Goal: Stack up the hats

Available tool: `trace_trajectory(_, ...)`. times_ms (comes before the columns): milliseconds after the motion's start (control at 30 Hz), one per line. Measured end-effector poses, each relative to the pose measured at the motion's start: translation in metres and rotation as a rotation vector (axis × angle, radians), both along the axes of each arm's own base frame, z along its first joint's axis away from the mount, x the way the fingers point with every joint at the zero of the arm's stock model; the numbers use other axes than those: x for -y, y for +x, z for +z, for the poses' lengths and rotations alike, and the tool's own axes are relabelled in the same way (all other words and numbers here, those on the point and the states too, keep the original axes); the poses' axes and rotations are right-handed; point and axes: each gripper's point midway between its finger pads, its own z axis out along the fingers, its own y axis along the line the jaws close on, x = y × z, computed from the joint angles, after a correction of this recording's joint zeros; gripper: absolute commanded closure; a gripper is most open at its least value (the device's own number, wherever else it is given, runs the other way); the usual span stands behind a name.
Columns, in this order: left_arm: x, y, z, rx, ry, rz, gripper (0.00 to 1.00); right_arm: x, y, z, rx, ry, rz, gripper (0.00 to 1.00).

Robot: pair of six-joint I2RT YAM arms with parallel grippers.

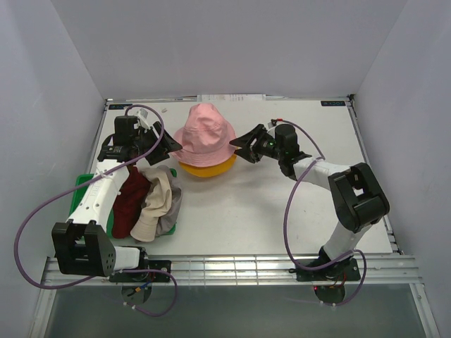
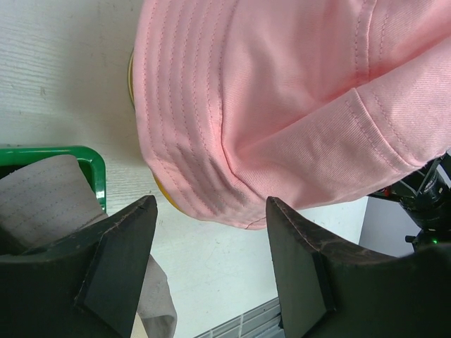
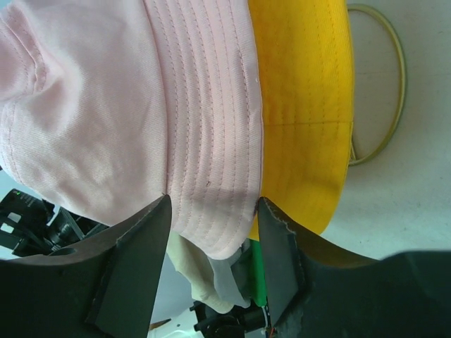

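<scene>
- Pink hat (image 1: 203, 132) sits on top of the yellow-orange hat (image 1: 206, 167), centre of the table (image 1: 268, 211) towards the far side; only the yellow brim shows beneath.
- Left gripper (image 1: 171, 144) is at the left edge of the pink brim. Jaws are wide apart and hold nothing; in the left wrist view the brim lies just beyond the gap.
- Right gripper (image 1: 238, 149) is at the right edge of the pink brim. Jaws are apart with the brim edge in the gap; pad contact cannot be told.
- Dark red hat (image 1: 129, 201), cream-beige hat (image 1: 158, 197) and grey hat (image 1: 169, 218) are heaped near left, partly on the green tray (image 1: 81, 182).
</scene>
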Motion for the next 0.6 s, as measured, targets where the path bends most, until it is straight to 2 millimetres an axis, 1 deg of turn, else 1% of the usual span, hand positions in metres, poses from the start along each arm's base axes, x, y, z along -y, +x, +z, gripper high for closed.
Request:
trace_trajectory(67,0.000,0.000,0.000,0.000,0.000,0.000,0.27,0.000,0.002,0.002,0.000,0.014,-0.011,0.47)
trace_trajectory(167,0.000,0.000,0.000,0.000,0.001,-0.001,0.27,-0.002,0.005,0.003,0.005,0.030,-0.019,0.56)
trace_trajectory(333,0.000,0.000,0.000,0.001,0.003,-0.002,0.27,-0.004,0.007,-0.003,-0.012,0.038,-0.021,0.60)
trace_trajectory(433,0.000,0.000,0.000,0.001,0.003,-0.003,0.27,-0.005,0.007,-0.007,-0.019,0.036,-0.021,0.69)
trace_trajectory(467,0.000,0.000,0.000,0.002,0.003,-0.003,0.27,-0.005,0.008,-0.009,-0.022,0.034,-0.021,0.74)
trace_trajectory(600,0.000,0.000,0.000,0.003,0.005,-0.006,0.27,-0.006,0.008,-0.015,-0.035,0.032,-0.019,0.83)
